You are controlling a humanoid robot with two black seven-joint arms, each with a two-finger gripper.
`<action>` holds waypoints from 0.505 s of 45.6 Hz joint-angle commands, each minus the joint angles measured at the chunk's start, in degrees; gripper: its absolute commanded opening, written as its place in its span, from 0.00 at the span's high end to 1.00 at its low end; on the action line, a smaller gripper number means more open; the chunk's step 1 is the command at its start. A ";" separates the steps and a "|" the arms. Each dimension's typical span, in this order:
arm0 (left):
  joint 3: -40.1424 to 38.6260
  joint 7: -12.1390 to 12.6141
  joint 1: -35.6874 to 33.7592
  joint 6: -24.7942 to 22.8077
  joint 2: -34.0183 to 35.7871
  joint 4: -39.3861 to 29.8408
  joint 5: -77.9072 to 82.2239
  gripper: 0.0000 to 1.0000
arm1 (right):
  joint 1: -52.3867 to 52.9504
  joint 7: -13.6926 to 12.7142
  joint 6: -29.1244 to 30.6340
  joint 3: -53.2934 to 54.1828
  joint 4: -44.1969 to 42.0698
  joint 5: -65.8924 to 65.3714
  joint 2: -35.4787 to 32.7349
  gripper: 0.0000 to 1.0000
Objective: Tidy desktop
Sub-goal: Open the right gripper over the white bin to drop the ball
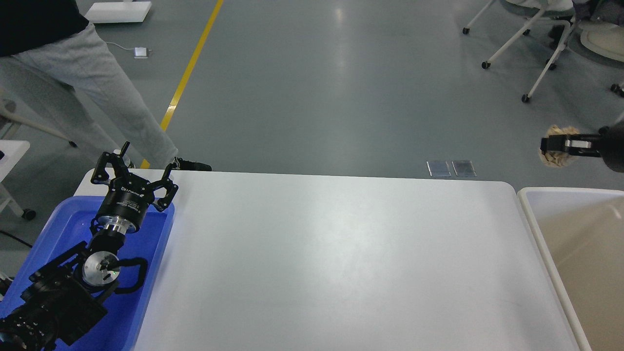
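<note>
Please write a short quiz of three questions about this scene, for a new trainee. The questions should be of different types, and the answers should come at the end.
1. True or false: the left gripper is open and holds nothing.
2. Multiple choice: the right gripper holds a crumpled tan object. Where is it? A) resting on the desktop; B) lifted above the off-white bin, beyond its far edge; C) inside the blue tray.
3. Short answer: which container lies under the left arm?

Key:
1. True.
2. B.
3. The blue tray, at the left end of the desktop.
</note>
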 commanded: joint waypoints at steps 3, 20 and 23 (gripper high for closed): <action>0.00 0.00 0.02 0.02 -0.02 0.00 0.00 0.00 | -10.97 0.58 -13.50 0.11 -6.32 19.19 -1.76 1.00; 0.00 0.00 0.02 0.02 -0.02 0.00 0.00 0.00 | -18.97 3.39 -16.68 0.20 -29.25 46.88 5.17 1.00; 0.00 0.00 0.02 0.11 -0.02 0.00 0.00 0.00 | -20.55 3.39 -16.50 0.20 -33.83 50.49 7.46 1.00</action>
